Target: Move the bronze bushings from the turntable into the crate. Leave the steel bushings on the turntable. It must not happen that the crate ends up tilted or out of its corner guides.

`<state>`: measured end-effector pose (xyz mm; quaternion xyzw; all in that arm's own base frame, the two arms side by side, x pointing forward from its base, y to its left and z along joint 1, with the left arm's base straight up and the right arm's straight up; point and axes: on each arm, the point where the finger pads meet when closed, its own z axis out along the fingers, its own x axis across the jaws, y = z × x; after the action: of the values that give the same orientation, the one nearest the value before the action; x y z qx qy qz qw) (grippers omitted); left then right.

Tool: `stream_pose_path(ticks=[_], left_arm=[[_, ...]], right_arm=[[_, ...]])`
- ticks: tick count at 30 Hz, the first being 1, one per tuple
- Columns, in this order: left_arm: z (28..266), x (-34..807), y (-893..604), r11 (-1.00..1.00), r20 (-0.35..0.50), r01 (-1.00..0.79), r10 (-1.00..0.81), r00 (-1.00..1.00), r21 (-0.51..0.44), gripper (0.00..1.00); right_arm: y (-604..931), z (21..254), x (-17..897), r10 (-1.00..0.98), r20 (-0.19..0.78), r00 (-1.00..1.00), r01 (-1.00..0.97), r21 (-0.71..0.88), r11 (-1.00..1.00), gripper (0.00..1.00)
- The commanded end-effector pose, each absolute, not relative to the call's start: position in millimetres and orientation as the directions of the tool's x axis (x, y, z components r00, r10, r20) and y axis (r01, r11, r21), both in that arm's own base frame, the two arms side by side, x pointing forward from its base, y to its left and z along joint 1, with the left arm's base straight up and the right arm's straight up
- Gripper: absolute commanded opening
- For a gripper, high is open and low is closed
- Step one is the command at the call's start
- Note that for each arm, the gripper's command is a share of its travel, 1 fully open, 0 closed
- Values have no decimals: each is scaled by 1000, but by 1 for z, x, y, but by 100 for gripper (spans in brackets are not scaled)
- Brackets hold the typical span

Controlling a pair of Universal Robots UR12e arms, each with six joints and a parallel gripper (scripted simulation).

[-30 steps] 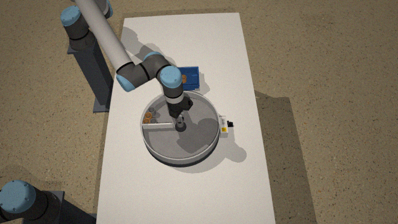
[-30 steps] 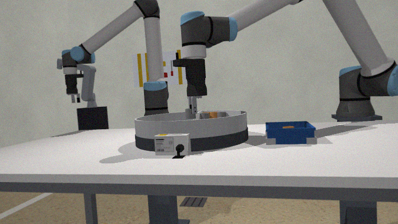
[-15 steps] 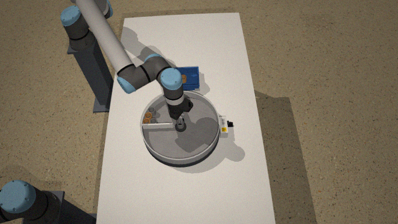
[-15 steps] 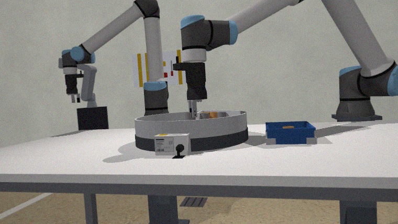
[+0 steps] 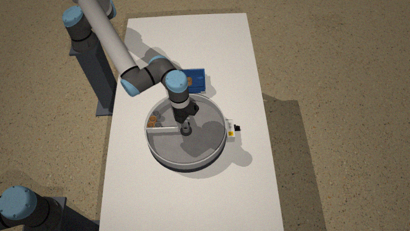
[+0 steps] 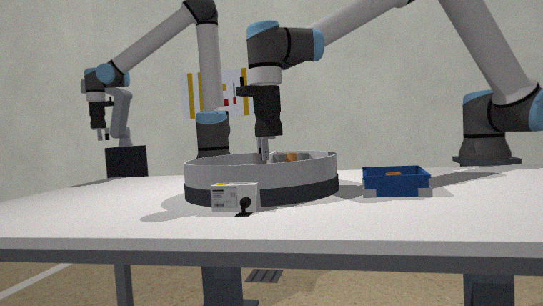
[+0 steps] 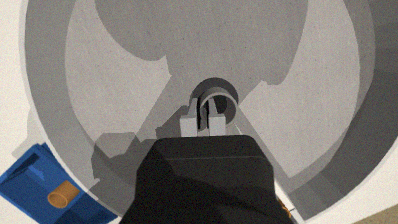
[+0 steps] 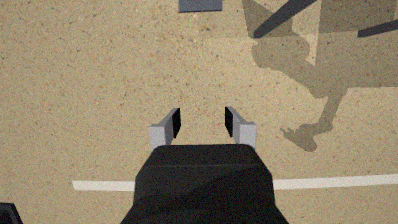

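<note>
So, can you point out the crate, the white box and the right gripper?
crate (image 5: 204, 80) (image 6: 396, 187) (image 7: 21, 167): top, exterior and left wrist views, on its wall.
white box (image 5: 230, 129) (image 6: 229, 198): top view, top face; exterior view, labelled side.
right gripper (image 6: 103, 136) (image 8: 203, 121): exterior and right wrist views, between its fingertips.
</note>
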<state>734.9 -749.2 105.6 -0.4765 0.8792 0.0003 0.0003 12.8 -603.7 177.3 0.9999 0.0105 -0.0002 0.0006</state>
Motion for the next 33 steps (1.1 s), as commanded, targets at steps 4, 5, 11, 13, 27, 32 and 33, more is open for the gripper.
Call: stream_pose_path(ticks=[4, 5, 11, 13, 27, 32, 33], left_arm=[[107, 737, -747, 545, 1, -839, -839, -545, -2, 0], [107, 737, -747, 545, 1, -839, -839, -545, -2, 0], [107, 737, -747, 545, 1, -839, -839, -545, -2, 0], [107, 737, -747, 545, 1, -839, -839, -545, -2, 0], [106, 736, -745, 545, 1, -839, -839, -545, -1, 0], [107, 736, -746, 544, 1, -839, -839, -544, -2, 0], [107, 736, -746, 545, 1, -839, -839, -545, -2, 0]], right_arm=[[-604, 177, 13, 22, 0, 1000, 22, 0, -1000, 100], [-604, 177, 13, 22, 0, 1000, 22, 0, -1000, 100], [-604, 177, 13, 22, 0, 1000, 22, 0, -1000, 100], [-604, 177, 13, 22, 0, 1000, 22, 0, -1000, 100], [-604, 177, 13, 22, 0, 1000, 22, 0, -1000, 100], [-604, 177, 13, 22, 0, 1000, 22, 0, -1000, 100], [-604, 177, 13, 22, 0, 1000, 22, 0, -1000, 100]])
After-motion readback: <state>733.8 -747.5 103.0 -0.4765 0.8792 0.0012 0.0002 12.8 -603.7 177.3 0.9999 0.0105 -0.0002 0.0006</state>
